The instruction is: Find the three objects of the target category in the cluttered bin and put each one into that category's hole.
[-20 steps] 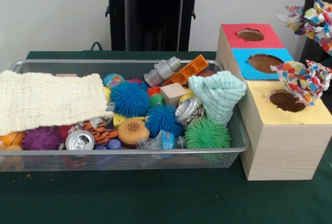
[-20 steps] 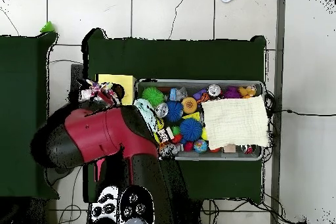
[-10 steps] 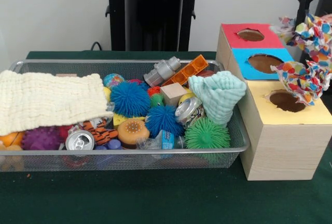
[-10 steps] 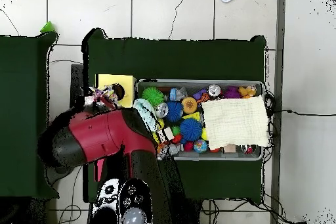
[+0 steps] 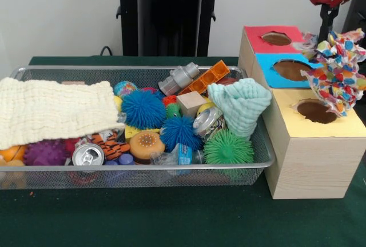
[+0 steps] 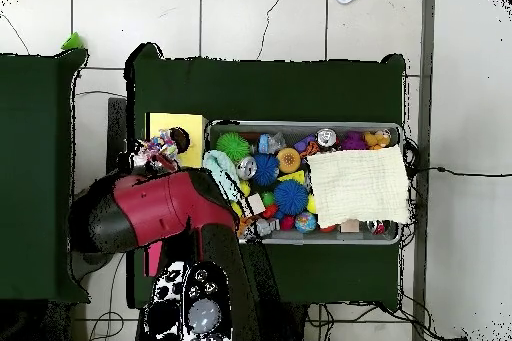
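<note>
The wire mesh bin holds mixed toys; it also shows in the overhead view. The pale wooden box has a yellow-surround hole, seen from above too. One patterned cloth lies bunched at that hole's right rim. My gripper comes down from the top right and is shut on a second patterned cloth, which hangs just above the first and touches it. From above, the cloths sit beside the hole. No third patterned cloth shows.
The bin holds a cream waffle cloth, a mint-green cloth, blue spiky balls, a green spiky ball and a can. The blue-surround hole and red-surround hole lie behind the yellow one. My red arm covers the box's rest.
My gripper has come down and leftward with the held patterned cloth, from high at the right edge to just above the cloth lying by the yellow hole.
</note>
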Controlling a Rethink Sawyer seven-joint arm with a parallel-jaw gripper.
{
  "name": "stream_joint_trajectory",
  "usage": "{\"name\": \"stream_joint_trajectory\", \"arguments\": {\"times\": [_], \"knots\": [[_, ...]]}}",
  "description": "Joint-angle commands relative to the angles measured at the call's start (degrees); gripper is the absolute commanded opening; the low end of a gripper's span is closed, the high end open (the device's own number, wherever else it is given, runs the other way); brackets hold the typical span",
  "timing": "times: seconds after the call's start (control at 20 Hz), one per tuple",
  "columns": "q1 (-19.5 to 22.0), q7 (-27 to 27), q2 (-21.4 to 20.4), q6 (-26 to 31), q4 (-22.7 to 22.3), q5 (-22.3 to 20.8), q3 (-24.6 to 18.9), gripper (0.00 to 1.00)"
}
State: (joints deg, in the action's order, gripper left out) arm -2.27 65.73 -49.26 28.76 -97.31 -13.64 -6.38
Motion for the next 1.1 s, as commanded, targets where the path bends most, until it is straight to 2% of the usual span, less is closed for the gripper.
{"name": "stream_joint_trajectory", "arguments": {"times": [0.05, 0.4, 0.7, 1.1], "knots": [[0.14, 15.08, 2.14, -0.45, -5.98, 3.22, 0.30, 0.00], [-0.96, 15.85, 3.69, 1.06, -5.04, 5.89, 0.75, 0.00], [-2.14, 16.06, 4.18, 0.05, -5.15, 7.01, 1.57, 0.00], [-2.73, 15.64, 3.11, 0.14, -5.58, 8.63, 1.68, 0.00]]}}
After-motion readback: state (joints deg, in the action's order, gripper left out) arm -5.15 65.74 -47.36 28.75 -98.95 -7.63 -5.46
